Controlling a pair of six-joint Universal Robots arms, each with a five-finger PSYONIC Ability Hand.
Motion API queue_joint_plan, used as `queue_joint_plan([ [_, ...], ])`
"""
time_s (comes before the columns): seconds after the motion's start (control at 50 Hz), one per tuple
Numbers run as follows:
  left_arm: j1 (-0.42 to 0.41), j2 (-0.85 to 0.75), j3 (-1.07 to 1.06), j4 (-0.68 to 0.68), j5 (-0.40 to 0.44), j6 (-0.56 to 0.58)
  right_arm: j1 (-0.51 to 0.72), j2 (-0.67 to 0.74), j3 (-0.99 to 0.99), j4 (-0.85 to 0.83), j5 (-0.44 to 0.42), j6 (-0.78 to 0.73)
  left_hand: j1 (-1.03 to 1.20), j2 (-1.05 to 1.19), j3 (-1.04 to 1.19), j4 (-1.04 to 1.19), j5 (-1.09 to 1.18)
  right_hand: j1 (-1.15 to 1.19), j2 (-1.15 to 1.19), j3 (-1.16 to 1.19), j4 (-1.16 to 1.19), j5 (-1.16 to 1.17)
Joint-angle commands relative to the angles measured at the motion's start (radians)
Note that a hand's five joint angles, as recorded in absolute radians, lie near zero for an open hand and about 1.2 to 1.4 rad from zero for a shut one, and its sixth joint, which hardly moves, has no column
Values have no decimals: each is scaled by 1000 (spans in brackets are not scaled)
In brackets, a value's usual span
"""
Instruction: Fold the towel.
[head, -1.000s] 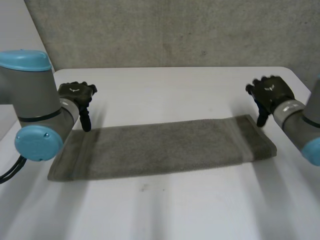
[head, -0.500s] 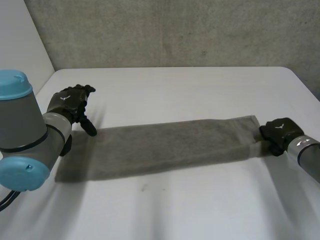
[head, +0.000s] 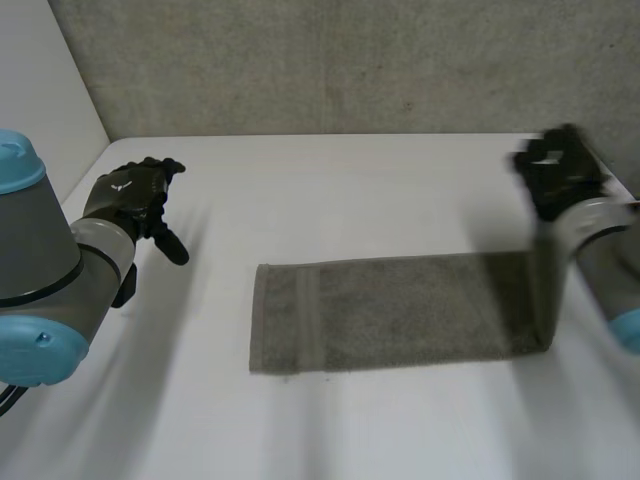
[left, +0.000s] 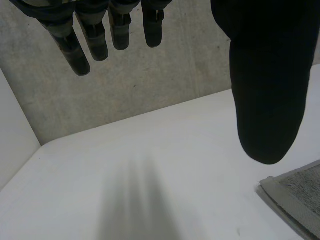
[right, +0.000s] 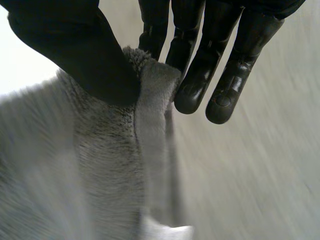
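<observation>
The grey towel (head: 400, 312) lies as a long strip across the middle of the table, its right end lifted off the surface. My right hand (head: 555, 175) is raised at the right and holds that end. In the right wrist view the thumb (right: 80, 55) pinches the towel's edge (right: 150, 90) against the fingers (right: 192, 75). My left hand (head: 135, 200) hovers over bare table left of the towel, apart from it, fingers straight. In the left wrist view its fingers (left: 95, 35) and thumb (left: 270, 90) are spread, with a towel corner (left: 297, 192) beside the thumb.
The white table (head: 330, 180) ends at a grey concrete wall (head: 350, 60) behind. A pale side wall (head: 40, 80) stands at the left. My left arm (head: 45, 290) fills the near left.
My right hand closed on the towel's right end and lifted it up and back. The whole towel slid to the right, away from my left hand, which stayed in place.
</observation>
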Motion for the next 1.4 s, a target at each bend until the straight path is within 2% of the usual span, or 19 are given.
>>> queue_joint_plan([
  [0.02, -1, 8, -17, 4, -1, 0, 336, 34, 63, -72, -185, 86, -3, 9, 7, 7, -30, 443, 220, 207, 203, 248],
  [0.16, -5, 6, -18, 4, 1, 0, 499, 166, 67, -133, -222, 96, -3, 9, 7, 7, -30, 443, 220, 207, 203, 248],
  [0.26, -10, 3, -18, 3, 4, 3, 569, 268, 42, -123, -195, 83, -3, 9, 7, 7, -30, 443, 220, 207, 203, 248],
  [0.28, -15, 2, -20, 3, 4, 4, 569, 275, 44, -117, -183, 82, -3, 9, 7, 7, -30, 273, 50, 36, 32, 77],
  [0.3, -15, 2, -20, 3, 4, 4, 569, 276, 44, -117, -182, 82, -3, 9, 7, 7, -30, 271, 48, 35, 31, 76],
  [0.34, -25, 0, -18, 4, 4, 4, 567, 254, 51, -104, -135, 97, -3, 9, 7, 7, -30, -559, -782, -796, -799, -755],
  [0.36, -25, 0, -18, 4, 4, 4, 567, 254, 51, -104, -135, 97, -3, 9, 7, 7, -30, -563, -786, -799, -803, -758],
  [0.38, -41, -3, -14, 4, 4, 4, 559, 224, 51, -97, -103, 117, -3, 9, 7, 7, -30, -779, -1002, -1015, -1019, -974],
  [0.46, -87, -8, 6, 6, 4, 4, 429, 115, 71, -48, -23, 290, 0, 12, 10, 10, -27, -779, -1002, -1015, -1019, -974],
  [0.62, -193, -83, 83, 36, 4, 6, 230, -36, 158, 81, -89, 572, 9, 21, 19, 19, -18, -779, -1002, -1015, -1019, -974],
  [0.84, -346, -304, 148, 18, -18, 12, 13, -74, 307, 164, -147, 485, 6, 18, 16, 16, -21, -779, -1002, -1015, -1019, -974],
  [0.92, -360, -339, 141, -5, -57, 12, -28, -60, 358, 152, -144, 335, 6, 18, 16, 16, -21, -441, -664, -677, -681, -636],
  [0.96, -361, -342, 138, -14, -79, 13, -28, -40, 360, 147, -142, 297, 6, 18, 16, 16, -21, -363, -586, -600, -603, -558],
  [1.0, -363, -340, 134, -23, -102, 15, -27, 15, 355, 120, -142, 235, 6, 18, 16, 16, -21, 10, -213, -226, -230, -185],
  [1.1, -366, -327, 105, -36, -137, 61, -22, 18, 334, 75, -130, 206, 0, 12, 10, 10, -27, 443, 220, 206, 203, 247],
  [1.18, -360, -258, 73, -36, -139, 101, -1, 4, 298, 40, -123, 205, -3, 9, 7, 7, -30, 443, 220, 207, 203, 248],
  [1.28, -332, -183, 56, -37, -146, 102, 174, -56, 225, 21, -104, 220, -3, 9, 7, 7, -30, 443, 220, 207, 203, 248],
  [1.32, -315, -139, 46, -37, -153, 101, 312, -51, 173, 20, -90, 218, 0, 12, 10, 10, -27, 443, 220, 207, 203, 248],
  [1.4, -228, -16, -9, -28, -171, 96, 447, -10, 129, 17, -87, 203, -3, 9, 7, 7, -30, 443, 220, 207, 203, 248],
])
